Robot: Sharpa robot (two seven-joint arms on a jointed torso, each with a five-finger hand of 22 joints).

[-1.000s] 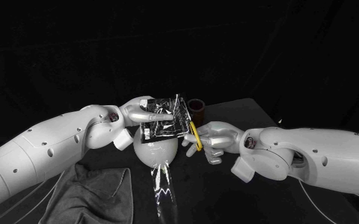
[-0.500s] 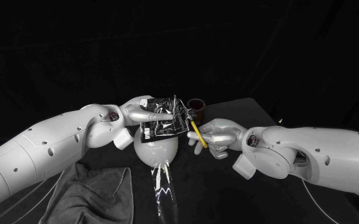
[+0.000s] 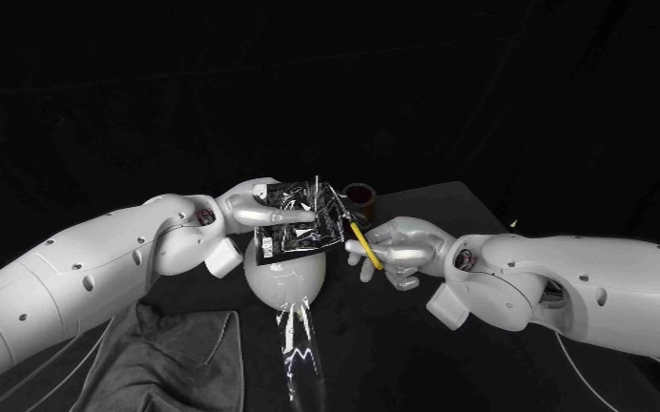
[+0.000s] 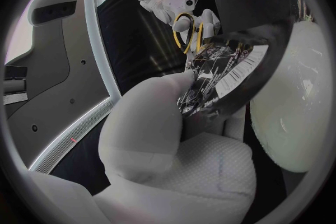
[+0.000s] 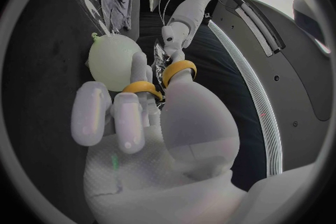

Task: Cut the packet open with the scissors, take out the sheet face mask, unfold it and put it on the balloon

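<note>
"Is the packet open, and what's in it?"

"The packet (image 3: 300, 221) is held upright just above the balloon (image 3: 286, 277), which lies on the counter (image 3: 454, 204). I cannot tell whether it is cut, or see anything inside it. A dark round cup (image 3: 360, 193) stands behind the balloon, and I can't make out its contents."

"And the left hand?"

"The left hand (image 3: 258, 207) pinches one side of the packet, its fingers (image 4: 150, 117) closed narrow on the printed foil."

"The right?"

"The right hand (image 3: 396, 252), just beside the balloon, holds the scissors (image 3: 360, 238), its fingers (image 5: 129, 117) curled through the yellow loops. The blades point up at the packet's far edge. I cannot tell if they touch it."

"Anything else?"

"A grey cloth (image 3: 172, 355) and a clear crumpled film (image 3: 300, 345) lie on the robot's side of the balloon."
</note>
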